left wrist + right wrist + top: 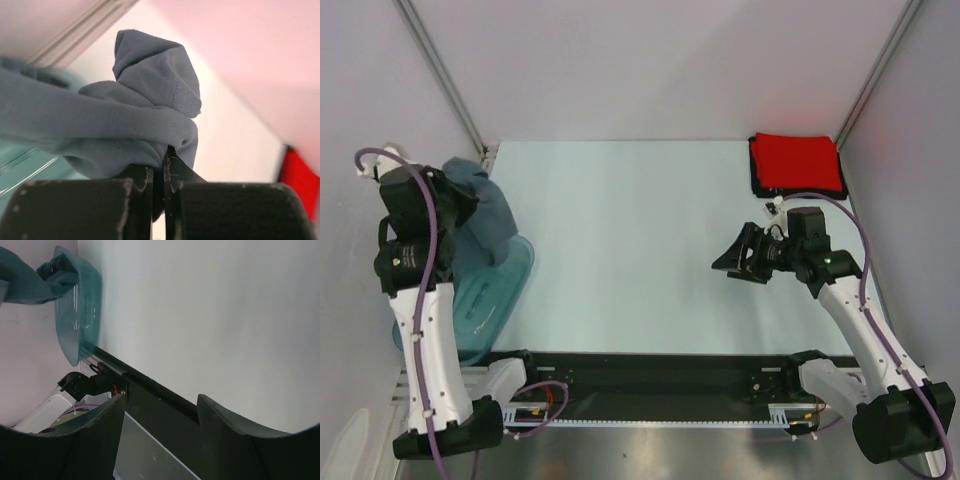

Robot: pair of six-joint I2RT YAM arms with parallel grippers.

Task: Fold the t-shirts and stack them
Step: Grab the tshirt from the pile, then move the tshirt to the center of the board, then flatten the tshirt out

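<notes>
Left gripper [159,167]: I see it pinching the slate blue-grey t-shirt [130,125], which hangs bunched by the teal tub [505,275], left of frame.
Right gripper [160,402]: spread, above the surface [640,220].
Red t-shirt [797,162]: folded, on the black t-shirt [755,180], upper right.

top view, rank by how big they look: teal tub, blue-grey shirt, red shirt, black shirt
1. Teal tub, partly behind the left arm.
2. Blue-grey shirt and red shirt: alike; the blue-grey is bunched and held nearer the camera, so unranked.
3. Black shirt: only an edge shows under the red.
</notes>
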